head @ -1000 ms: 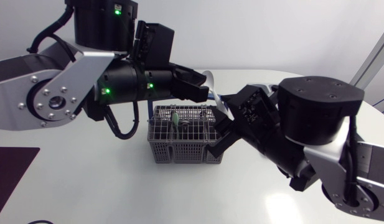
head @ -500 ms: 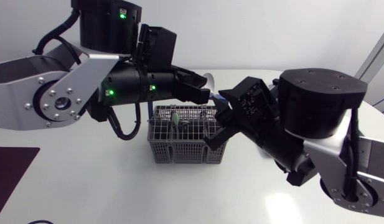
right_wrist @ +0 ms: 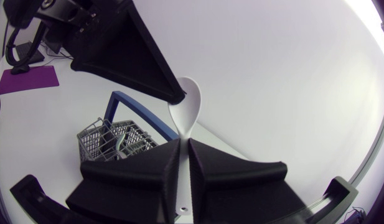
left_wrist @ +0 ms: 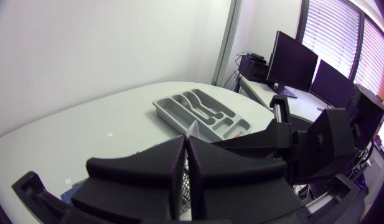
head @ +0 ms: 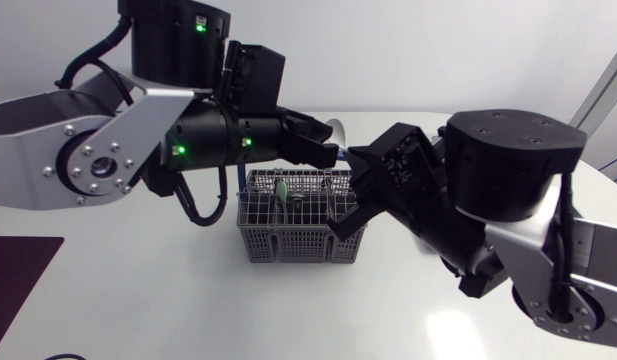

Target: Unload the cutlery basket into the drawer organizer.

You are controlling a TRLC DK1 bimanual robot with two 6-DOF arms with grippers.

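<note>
**A:** What is the surface like?

**B:** The table (head: 138, 290) is white and smooth, with a curved far edge. It is glossy enough to catch a bright patch of light towards its front right. A dark mat (head: 18, 280) lies flat at the front left.

**A:** Where do the task's things sit on it?

**B:** The grey wire cutlery basket (head: 288, 245) stands upright about mid-table, below both grippers, with its blue handle (right_wrist: 139, 109) raised. A green-handled piece (head: 283, 190) stands inside it; I cannot tell which compartment. The grey drawer organizer (left_wrist: 201, 112) lies flat on the table ahead of the left gripper, well apart from the basket and near the table's far edge.

**A:** And the fingers?

**B:** The left gripper (left_wrist: 187, 138) reaches in over the basket, its fingers clenched on the bowl of a white spoon (right_wrist: 188, 102), a pale sliver of which shows between the tips. The right gripper (right_wrist: 183, 142) has its fingers pressed together on the spoon's handle from two sides. The spoon is therefore gripped at both ends, up in the air above the basket and clear of it, its bowl towards the left gripper.
</note>
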